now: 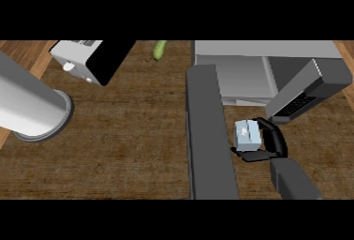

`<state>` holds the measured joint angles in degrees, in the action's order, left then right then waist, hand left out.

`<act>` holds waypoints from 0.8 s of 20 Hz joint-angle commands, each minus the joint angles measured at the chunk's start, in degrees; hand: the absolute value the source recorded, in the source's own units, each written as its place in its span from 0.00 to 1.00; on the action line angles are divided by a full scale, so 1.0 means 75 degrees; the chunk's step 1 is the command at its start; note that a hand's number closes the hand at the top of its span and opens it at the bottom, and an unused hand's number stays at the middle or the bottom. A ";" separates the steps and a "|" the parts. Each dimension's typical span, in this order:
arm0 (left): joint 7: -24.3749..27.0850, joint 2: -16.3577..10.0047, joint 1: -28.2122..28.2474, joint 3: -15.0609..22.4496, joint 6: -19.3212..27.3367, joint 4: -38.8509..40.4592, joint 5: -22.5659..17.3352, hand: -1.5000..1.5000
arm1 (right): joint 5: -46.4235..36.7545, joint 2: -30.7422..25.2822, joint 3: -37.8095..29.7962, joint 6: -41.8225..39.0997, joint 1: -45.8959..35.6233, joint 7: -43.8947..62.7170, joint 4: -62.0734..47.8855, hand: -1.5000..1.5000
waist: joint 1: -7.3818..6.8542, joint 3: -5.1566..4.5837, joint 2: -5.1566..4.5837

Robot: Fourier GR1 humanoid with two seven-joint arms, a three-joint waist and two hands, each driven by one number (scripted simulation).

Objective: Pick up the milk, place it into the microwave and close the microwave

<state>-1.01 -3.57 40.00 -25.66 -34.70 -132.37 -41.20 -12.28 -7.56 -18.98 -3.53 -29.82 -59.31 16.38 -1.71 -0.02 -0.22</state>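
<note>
Before the open microwave [235, 75], the milk [247, 134] is held.
It is clasped by the right hand [277, 141], fingers curled round it.

Soft, even light fills the scene, and the brown desk [124, 154] looks rather dim. The grey cylinder [27, 103] at left shades from a bright band to dull grey across its curve (the strongest highlight here). The black fingers [276, 135] around the pale milk [247, 133] read as flat dark shapes.

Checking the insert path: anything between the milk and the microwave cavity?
Nothing visible. The right hand holds the milk just before the open microwave; its door stands swung out beside the milk, near the view's middle.
</note>
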 commanded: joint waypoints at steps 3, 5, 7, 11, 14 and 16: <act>-0.0190 -0.0458 -0.0190 -0.0501 0.0033 -0.0015 -0.0745 0.00 | 0.0060 -0.0038 -0.0176 0.0610 -0.1014 0.0115 -0.0210 1.00 | -0.0059 0.0023 -0.0046; -0.0343 -0.0487 -0.0176 -0.0632 0.0222 -0.0266 -0.0826 0.00 | 0.0030 -0.0283 -0.0084 0.0402 -0.1215 0.0474 0.0028 1.00 | 0.0041 0.0014 -0.0005; -0.0403 -0.0130 -0.0169 -0.0254 0.0255 -0.0572 -0.0583 0.00 | 0.0006 -0.0122 -0.0124 0.0693 -0.1646 0.0658 -0.0256 1.00 | -0.0042 0.0021 -0.0043; -0.0516 -0.0220 -0.0593 -0.0191 0.0324 -0.0190 -0.0318 0.00 | -0.0004 -0.0372 -0.0207 0.0836 -0.2364 0.1251 -0.0587 1.00 | -0.0085 0.0022 -0.0079; -0.0557 -0.0348 -0.1149 -0.0141 0.0506 0.0068 -0.0123 0.00 | -0.0060 -0.0610 -0.0223 0.0807 -0.2562 0.1401 -0.0844 1.00 | -0.0111 0.0027 -0.0135; -0.0330 -0.0266 -0.0643 -0.0226 -0.0097 -0.0036 -0.0431 0.00 | -0.0050 -0.0828 -0.0287 0.0889 -0.2799 0.1541 -0.0904 1.00 | -0.0330 0.0030 -0.0156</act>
<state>-3.93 -5.81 35.50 -27.57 -33.82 -131.86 -44.17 -12.52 -11.90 -20.70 2.24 -47.20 -50.41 11.01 -3.15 0.18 -1.09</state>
